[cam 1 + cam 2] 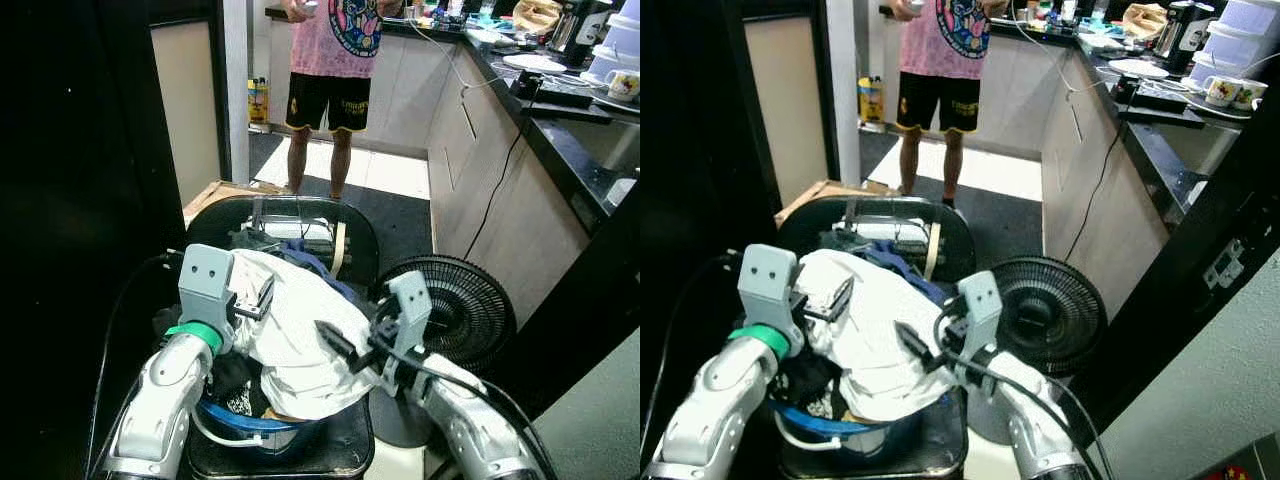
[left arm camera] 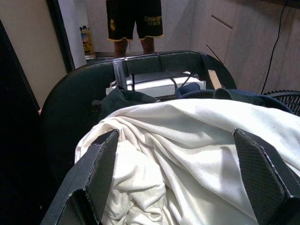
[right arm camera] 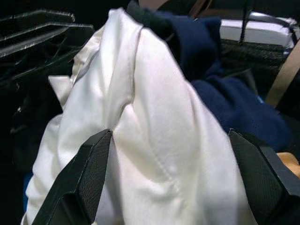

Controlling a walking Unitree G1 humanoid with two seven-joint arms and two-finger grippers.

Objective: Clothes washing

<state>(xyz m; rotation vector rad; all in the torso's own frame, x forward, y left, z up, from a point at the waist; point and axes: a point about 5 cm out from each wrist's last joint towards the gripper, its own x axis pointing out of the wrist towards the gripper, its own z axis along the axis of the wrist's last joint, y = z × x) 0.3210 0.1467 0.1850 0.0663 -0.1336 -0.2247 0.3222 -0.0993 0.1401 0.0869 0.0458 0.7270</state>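
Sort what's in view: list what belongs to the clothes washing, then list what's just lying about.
Belongs to the job:
white garment heaped on top
dark blue garment behind it
blue basket holding the pile
left gripper and right gripper, open on either side of the white garment

Just lying about:
black floor fan
mug on the dark counter
standing person

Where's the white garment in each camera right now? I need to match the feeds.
Left eye: white garment heaped low centre, between both pincers.
Right eye: low, left of centre.
Left wrist: lower half, between the open fingers.
Right wrist: centre, between the open fingers.
Shared landmark: navy garment behind it.
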